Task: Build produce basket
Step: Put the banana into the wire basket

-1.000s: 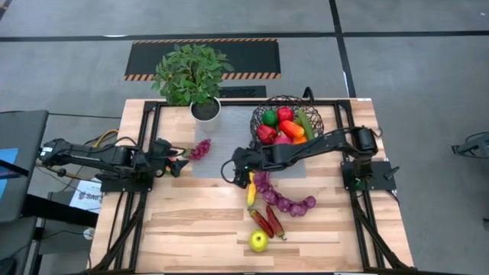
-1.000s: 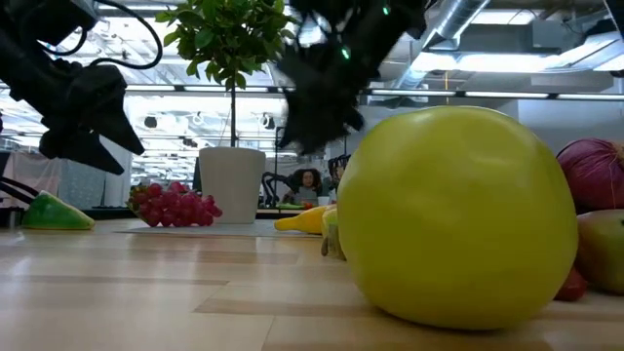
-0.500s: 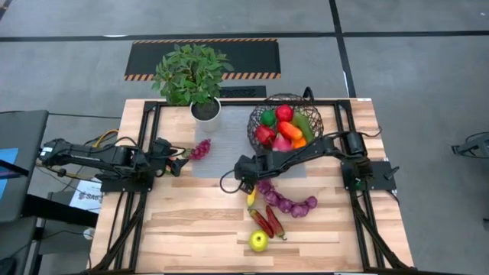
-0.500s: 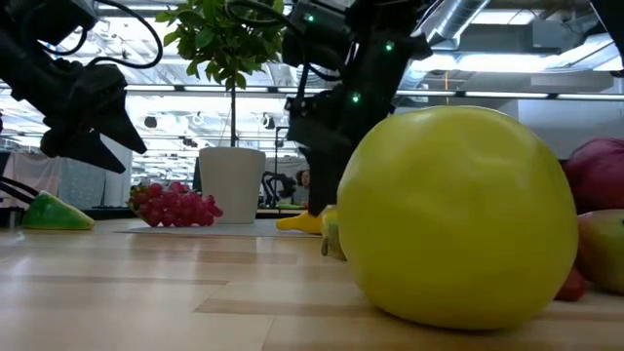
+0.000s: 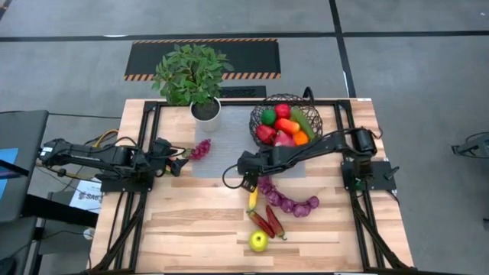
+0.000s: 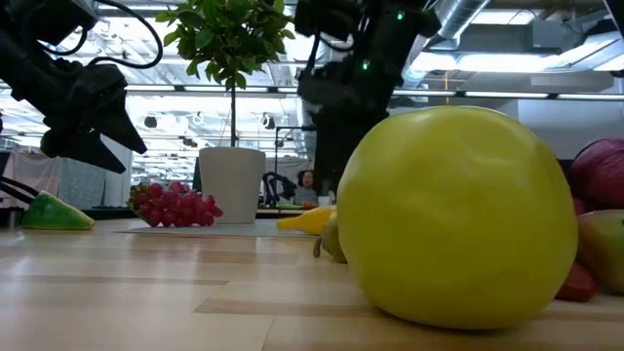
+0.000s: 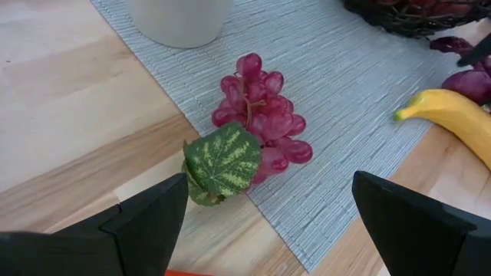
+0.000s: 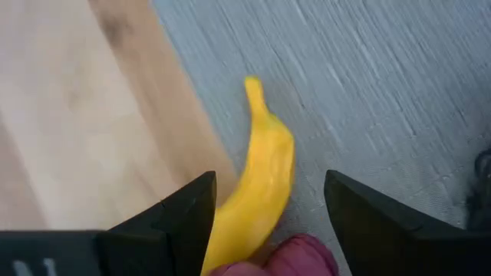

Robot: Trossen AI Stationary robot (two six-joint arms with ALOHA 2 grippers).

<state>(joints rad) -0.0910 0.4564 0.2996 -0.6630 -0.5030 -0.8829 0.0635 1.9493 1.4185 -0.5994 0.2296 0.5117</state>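
Note:
The dark wire basket (image 5: 286, 122) stands at the far right on the grey mat (image 5: 221, 156), with red, green and orange produce in it. A yellow banana (image 5: 251, 200) lies at the mat's near edge and also shows in the right wrist view (image 8: 257, 188). My right gripper (image 5: 246, 178) is open just above the banana's far end, one finger on either side (image 8: 265, 207), apart from it. My left gripper (image 5: 177, 163) is open and empty, just left of the red grapes (image 7: 257, 123), which lie on the mat with a green leaf (image 7: 222, 159).
A potted plant (image 5: 191, 76) in a white pot (image 5: 206, 111) stands at the far edge. A purple string of produce (image 5: 286, 200), two red chillies (image 5: 267, 223) and a yellow-green apple (image 5: 258, 241) lie on the wood near the front. The wood left of the banana is bare.
My right gripper has moved a little to the right, toward the table's near edge and down, and now stands over the banana's far end. The banana and the grapes have stayed where they were.

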